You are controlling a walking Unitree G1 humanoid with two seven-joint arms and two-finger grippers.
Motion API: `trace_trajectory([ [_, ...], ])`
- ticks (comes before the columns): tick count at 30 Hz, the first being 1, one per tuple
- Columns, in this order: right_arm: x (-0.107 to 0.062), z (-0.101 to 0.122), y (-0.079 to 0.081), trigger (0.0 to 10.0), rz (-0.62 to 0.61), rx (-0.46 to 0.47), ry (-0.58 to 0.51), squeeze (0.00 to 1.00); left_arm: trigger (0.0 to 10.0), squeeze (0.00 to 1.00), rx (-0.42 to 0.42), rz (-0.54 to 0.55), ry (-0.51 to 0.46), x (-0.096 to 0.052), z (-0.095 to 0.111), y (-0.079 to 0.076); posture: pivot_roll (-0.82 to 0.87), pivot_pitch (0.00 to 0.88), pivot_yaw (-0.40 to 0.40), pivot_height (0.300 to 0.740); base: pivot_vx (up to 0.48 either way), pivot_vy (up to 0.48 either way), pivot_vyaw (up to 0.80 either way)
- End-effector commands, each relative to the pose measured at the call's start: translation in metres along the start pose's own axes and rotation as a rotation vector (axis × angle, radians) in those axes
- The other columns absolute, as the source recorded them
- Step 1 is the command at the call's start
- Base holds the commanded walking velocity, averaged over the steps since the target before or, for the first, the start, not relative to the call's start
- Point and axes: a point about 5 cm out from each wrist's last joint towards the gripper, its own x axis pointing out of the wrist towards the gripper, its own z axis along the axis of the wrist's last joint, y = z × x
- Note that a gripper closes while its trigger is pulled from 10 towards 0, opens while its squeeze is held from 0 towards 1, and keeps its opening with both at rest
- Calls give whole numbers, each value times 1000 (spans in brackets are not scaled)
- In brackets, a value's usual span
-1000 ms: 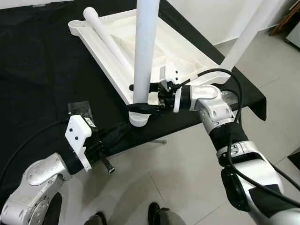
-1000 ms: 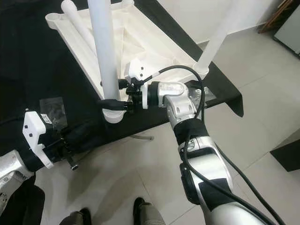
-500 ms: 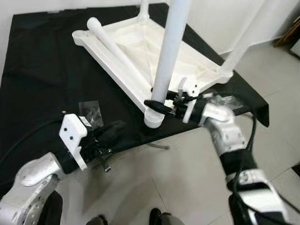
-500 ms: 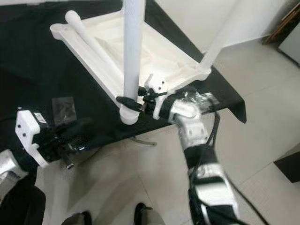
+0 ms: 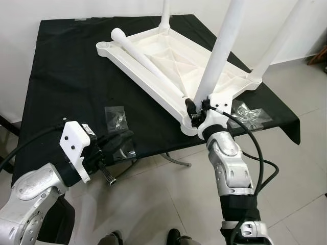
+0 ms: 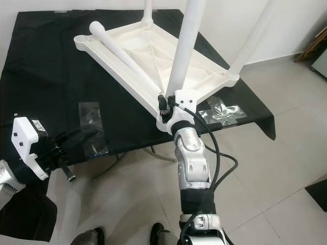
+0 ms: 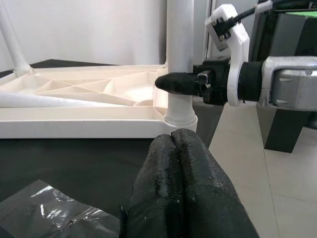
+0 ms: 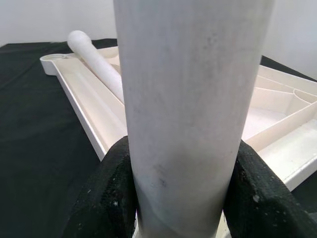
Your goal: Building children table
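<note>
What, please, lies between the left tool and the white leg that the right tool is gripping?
Bare black cloth up to the tabletop's rim, seen in the left wrist view.

From my feed this looks like a plain room in a home, or else a bare test room; I cannot tell which. The floor (image 5: 301, 168) is large pale tiles with thin grout lines, and the wall (image 5: 61, 9) behind is bare white. A desk (image 5: 61, 76) draped in black cloth stands against that wall. At the far edge on the robot's right I see a bit of brown wooden furniture (image 5: 319, 53), too cropped to identify.
</note>
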Motion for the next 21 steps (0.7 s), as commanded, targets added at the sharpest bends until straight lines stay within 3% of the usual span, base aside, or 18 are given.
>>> trace_trajectory([
  [1,-5,-31,-11,10000,-62,3,165,1000,10000,0,4,-19,13,1,-4,-3,96,298,-98,740,0,0,0],
  [4,2,-17,-26,10000,-120,-4,142,1000,10000,0,8,-21,15,3,-6,-5,89,299,-101,740,0,0,0],
  [7,5,-11,-30,10000,-126,3,130,1000,10000,0,7,-21,16,3,-7,-6,90,300,-101,740,0,0,0],
  [8,10,-2,-31,10000,-78,17,102,745,10000,0,5,-23,17,3,-8,-7,90,301,-103,740,0,0,0],
  [10,19,14,-26,10000,99,4,51,24,10000,0,2,-24,17,4,-9,-8,91,302,-105,740,0,0,0],
  [11,22,24,-20,10000,245,-28,12,0,10000,0,1,-22,17,4,-9,-9,93,302,-105,740,0,0,0],
  [14,22,30,-17,10000,336,-54,-9,0,10000,0,1,-20,18,4,-9,-9,95,303,-106,740,0,0,0],
  [15,22,35,-14,10000,442,-72,-12,0,10000,0,8,-17,26,5,-10,-9,94,301,-107,740,0,0,0],
  [17,22,35,-14,10000,442,-72,-12,0,10000,0,8,-17,26,5,-10,-9,94,301,-107,740,0,0,0],
  [19,23,48,-18,10000,668,-170,-5,0,10000,0,11,-16,31,6,-12,-11,97,303,-113,740,0,0,0],
  [21,23,52,-22,10000,736,-207,1,0,10000,0,12,-16,31,7,-13,-12,97,303,-113,740,0,0,0],
])
